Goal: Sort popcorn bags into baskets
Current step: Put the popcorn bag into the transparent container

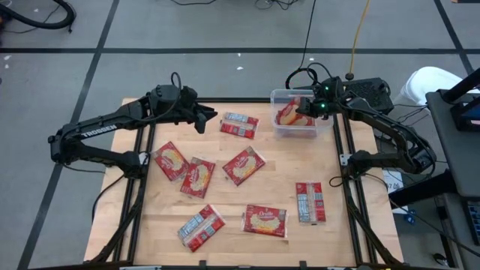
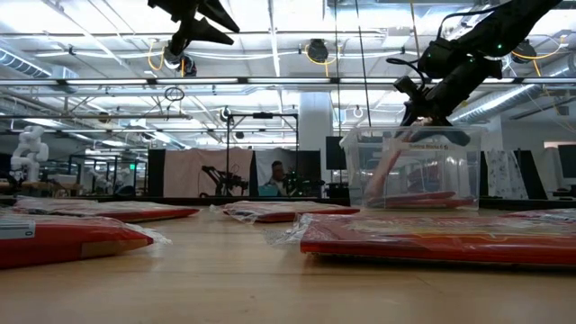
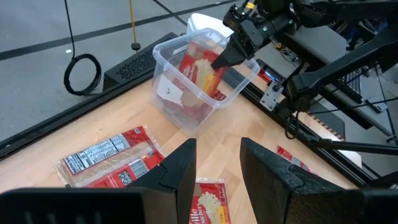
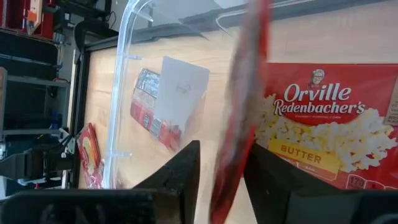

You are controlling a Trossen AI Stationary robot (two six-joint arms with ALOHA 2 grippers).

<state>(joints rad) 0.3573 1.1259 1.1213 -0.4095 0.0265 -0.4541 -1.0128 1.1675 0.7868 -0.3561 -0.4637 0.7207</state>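
A clear plastic basket [image 1: 274, 112] stands at the table's far right, with one popcorn bag [image 4: 323, 124] lying flat on its floor, picture side up. A second red popcorn bag [image 3: 202, 71] stands tilted inside it, upper edge up. My right gripper [image 3: 224, 60] hangs over the basket, open, its fingers on either side of that upper edge [image 4: 245, 93]. My left gripper [image 1: 204, 118] is held above the table's far left, open, with nothing between its fingers [image 3: 186, 168]. Several more popcorn bags [image 1: 244, 165] lie flat on the wooden table. My right gripper comes at the tilted bag from above and from the table's right, slanting down, with the bag's upper edge [image 4: 239, 137] between its two fingers. A gap shows beside one finger; whether the other finger touches the bag, I cannot tell. The bag's lower end is inside the basket.
Loose bags lie at the far middle [image 1: 240, 124], left of centre [image 1: 171, 160] [image 1: 198, 177], near the right edge [image 1: 310, 202] and along the near edge [image 1: 265, 220] [image 1: 201, 227]. The basket bears a white paper label [image 3: 168, 90]. Black frame rails [image 1: 341, 150] line the table's sides.
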